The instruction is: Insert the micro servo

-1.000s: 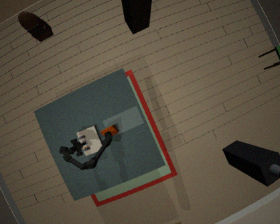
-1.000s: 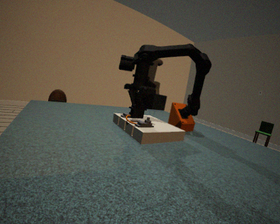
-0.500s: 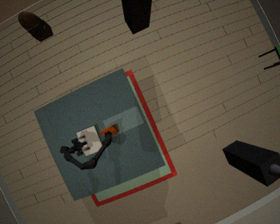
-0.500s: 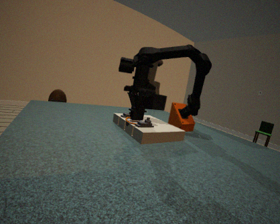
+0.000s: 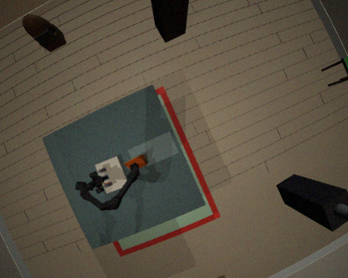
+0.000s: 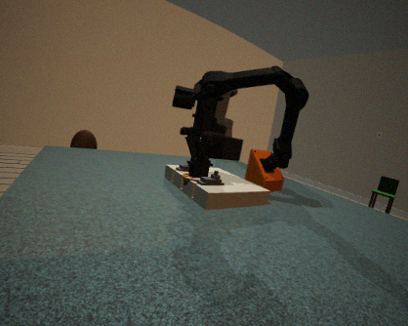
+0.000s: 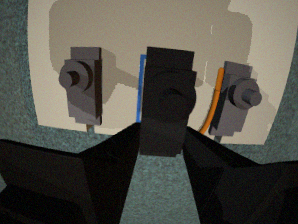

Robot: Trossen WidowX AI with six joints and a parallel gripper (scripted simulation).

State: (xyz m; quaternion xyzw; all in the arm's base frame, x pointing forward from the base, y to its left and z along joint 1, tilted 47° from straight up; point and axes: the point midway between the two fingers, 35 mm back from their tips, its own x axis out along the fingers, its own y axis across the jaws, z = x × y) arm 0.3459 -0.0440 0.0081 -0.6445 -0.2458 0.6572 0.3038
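The loose micro servo is dark and upright between the fingers, its round shaft side facing the wrist camera. My gripper is shut on it, over the edge part of the pale deck. The servo hides most of the marked pocket; a strip of its blue outline shows along the servo's left side. An orange cable curves between the held servo and the grey servo at right; which it belongs to is unclear. Whether the held servo touches the deck cannot be told.
Two grey servos are mounted in the deck, one left and one right of the held one, close to the fingers. The arm's orange base mount stands beside the deck on the teal table top.
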